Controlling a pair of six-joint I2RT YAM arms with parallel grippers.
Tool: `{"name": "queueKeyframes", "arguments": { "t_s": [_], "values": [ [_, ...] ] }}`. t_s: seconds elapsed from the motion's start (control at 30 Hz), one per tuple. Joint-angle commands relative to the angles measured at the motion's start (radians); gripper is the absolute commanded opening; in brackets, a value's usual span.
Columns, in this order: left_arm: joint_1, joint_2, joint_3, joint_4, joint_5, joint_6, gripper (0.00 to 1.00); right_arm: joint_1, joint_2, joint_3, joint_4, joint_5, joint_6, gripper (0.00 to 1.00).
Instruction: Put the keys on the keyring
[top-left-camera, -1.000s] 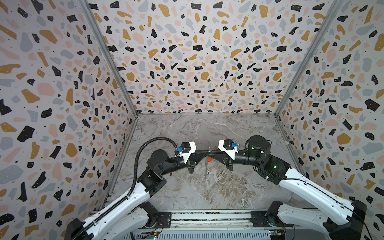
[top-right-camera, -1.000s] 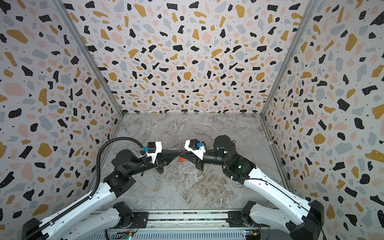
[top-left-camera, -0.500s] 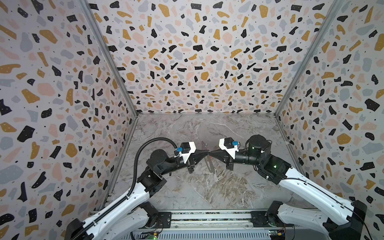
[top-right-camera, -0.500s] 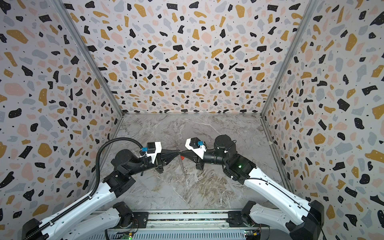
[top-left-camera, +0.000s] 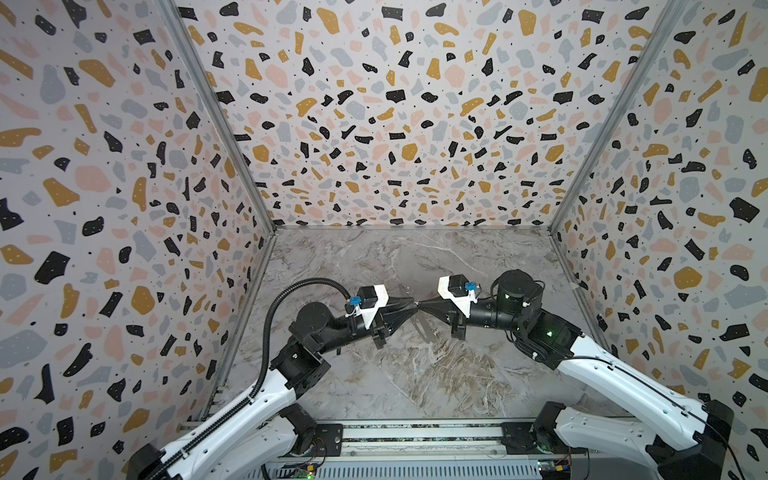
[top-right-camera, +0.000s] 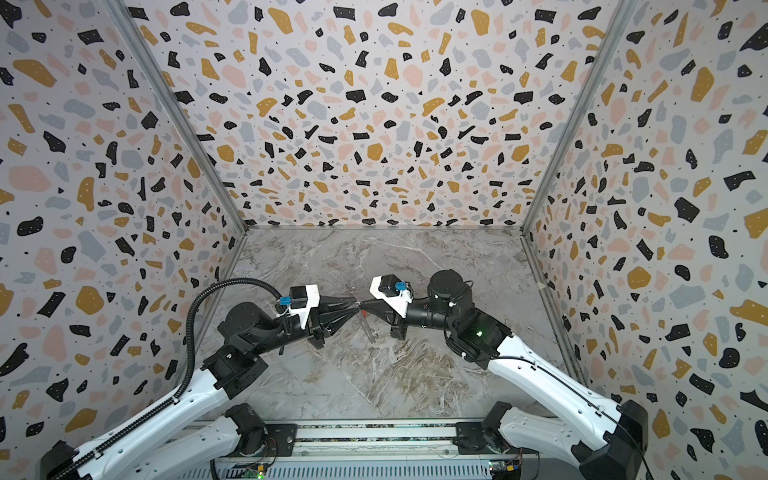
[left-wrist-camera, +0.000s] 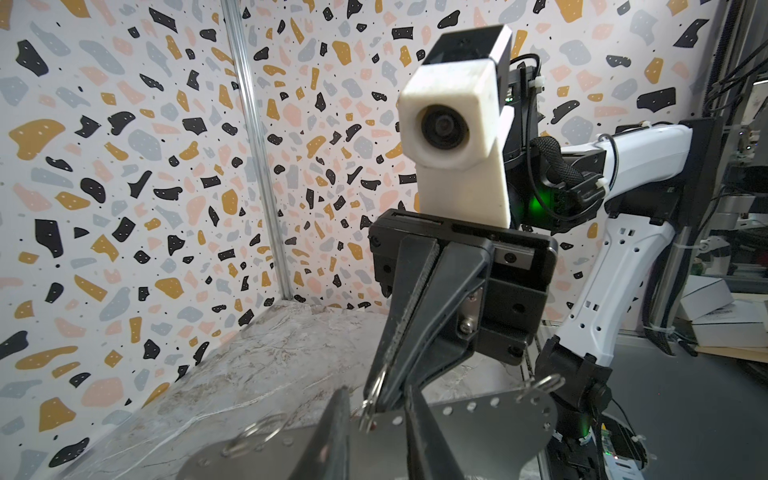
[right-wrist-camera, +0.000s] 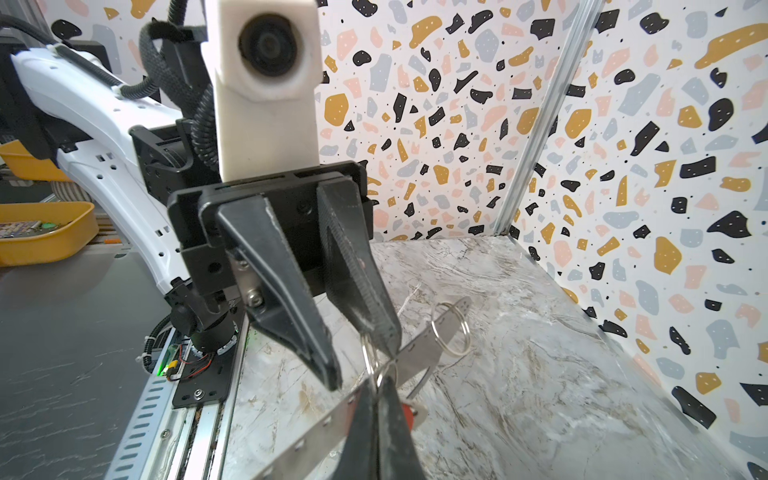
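Keyring (left-wrist-camera: 490, 428): flat grey metal plate with a row of small holes along its edge. It hangs from the tips of the right gripper (left-wrist-camera: 377, 403) and, in both top views, appears clear of the table (top-left-camera: 415, 374) below that gripper.
Right gripper: the fingers are pressed fully together on the keyring's upper edge. Small wire rings (right-wrist-camera: 451, 328) thread the holes and one sits right at the pinch, so I cannot tell whether the pads bite plate or ring.
Left gripper (right-wrist-camera: 362, 365): it faces the right gripper tip to tip. Its fingers (right-wrist-camera: 291, 299) are parted a little and the plate's edge lies in the gap. I see no pad pressing it, so I judge it holds nothing.
Keys: one red tag (right-wrist-camera: 409, 411) shows just beside the right gripper's fingers, under the plate. The key's metal is too small to make out, and I cannot find the second key.
Handling: I expect the plate to be light, stiff and smooth. Pinched at one edge, it will likely swivel.
Hold: I would clamp both flat faces of the plate, away from the hole row, and take each key by its plastic tag.
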Motion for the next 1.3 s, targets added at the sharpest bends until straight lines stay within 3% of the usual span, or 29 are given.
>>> {"name": "queueKeyframes", "arguments": {
  "t_s": [0.0,0.3,0.83,1.27],
  "values": [
    [-0.002,-0.012,-0.010,0.028,-0.014,-0.008,0.27,0.002,-0.028,0.011,0.047,0.006,0.001,0.00],
    [-0.003,-0.033,-0.019,0.005,-0.065,0.004,0.31,-0.001,-0.039,-0.004,0.045,0.012,-0.003,0.00],
    [-0.002,-0.103,-0.049,-0.052,-0.248,0.019,0.32,-0.017,-0.054,-0.014,0.017,-0.018,-0.022,0.00],
    [-0.002,-0.068,-0.044,-0.050,-0.113,-0.031,0.31,-0.014,-0.027,-0.040,0.153,0.149,0.090,0.00]
  ]
}}
